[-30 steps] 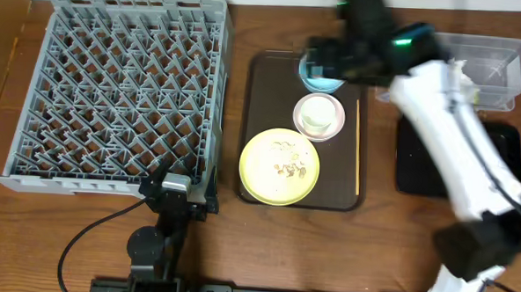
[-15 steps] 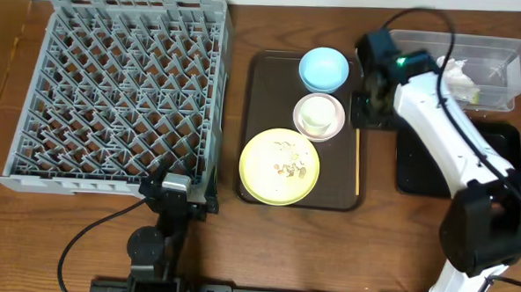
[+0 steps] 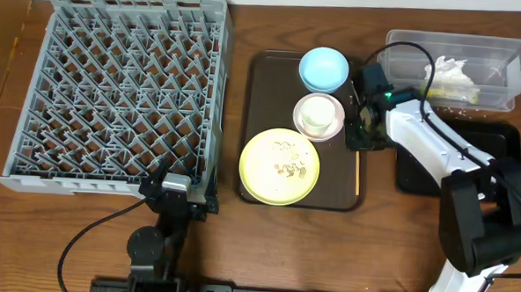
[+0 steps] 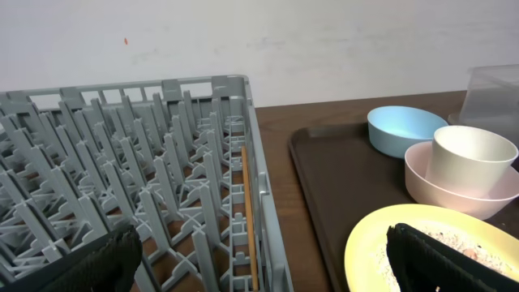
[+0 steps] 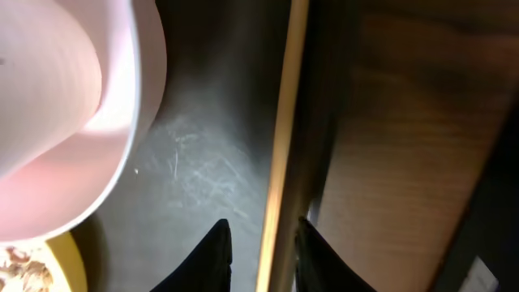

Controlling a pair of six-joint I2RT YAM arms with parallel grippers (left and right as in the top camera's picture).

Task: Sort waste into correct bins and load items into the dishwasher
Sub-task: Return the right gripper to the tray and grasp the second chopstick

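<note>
A thin wooden chopstick point(image 3: 357, 168) point(image 5: 280, 154) lies along the right edge of the brown serving tray point(image 3: 268, 85). My right gripper point(image 3: 360, 126) point(image 5: 261, 243) is down over it with a finger on each side. A narrow gap shows between the stick and each finger, so the jaws are still open. Another chopstick point(image 4: 246, 212) lies in the grey dishwasher rack point(image 3: 131, 87) point(image 4: 162, 178). On the tray sit the blue bowl point(image 3: 324, 69) point(image 4: 404, 130), the pale pink bowl point(image 3: 332, 124) point(image 5: 73, 138) with the cup point(image 3: 316, 114) point(image 4: 470, 156) in it, and the yellow-green plate point(image 3: 257, 174) point(image 4: 381, 247) with crumbs point(image 3: 288, 163). My left gripper point(image 3: 179, 193) point(image 4: 268, 264) stands open by the rack's near corner.
The clear tub point(image 3: 502, 51) at the back right holds the crumpled napkin point(image 3: 453, 73). The black tray point(image 3: 418, 166) lies in front of it, partly under my right arm. A cable runs from the left arm's base across the front of the table.
My right arm swung from above the blue bowl to the tray's right edge and came down over the chopstick. Its jaws narrowed from wide open. The left arm stayed still.
</note>
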